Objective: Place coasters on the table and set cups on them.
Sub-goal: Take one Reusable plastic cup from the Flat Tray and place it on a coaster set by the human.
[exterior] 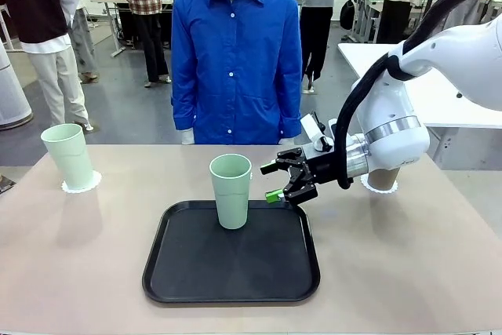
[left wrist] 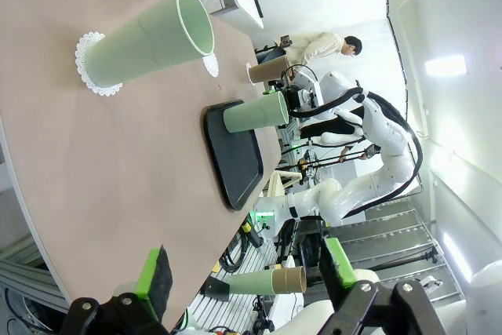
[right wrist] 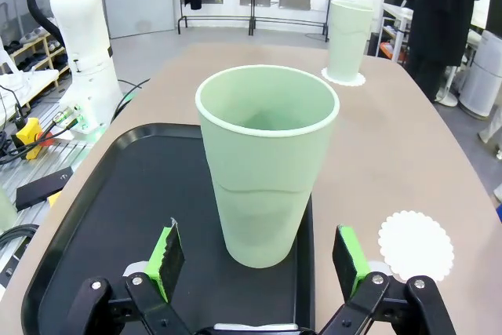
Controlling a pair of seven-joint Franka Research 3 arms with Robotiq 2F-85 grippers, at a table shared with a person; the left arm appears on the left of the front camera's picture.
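A pale mint cup (exterior: 230,191) stands upright on the black tray (exterior: 231,253). My right gripper (exterior: 286,182) hangs open just to its right, not touching it. In the right wrist view the cup (right wrist: 267,170) stands straight ahead of the spread green fingers (right wrist: 349,260) of my right gripper (right wrist: 259,260). A bare coaster (right wrist: 416,245) lies on the table beside the tray. A second mint cup (exterior: 69,156) sits on a coaster (exterior: 81,183) at the far left. A brown cup (exterior: 383,180) stands on a coaster behind my right arm. My left gripper (left wrist: 247,272) is open and empty above the table edge.
A person in a blue shirt (exterior: 235,52) stands at the table's far side, hands down. My right arm (exterior: 392,131) reaches in from the right over the table. A white table (exterior: 439,92) stands behind at the right.
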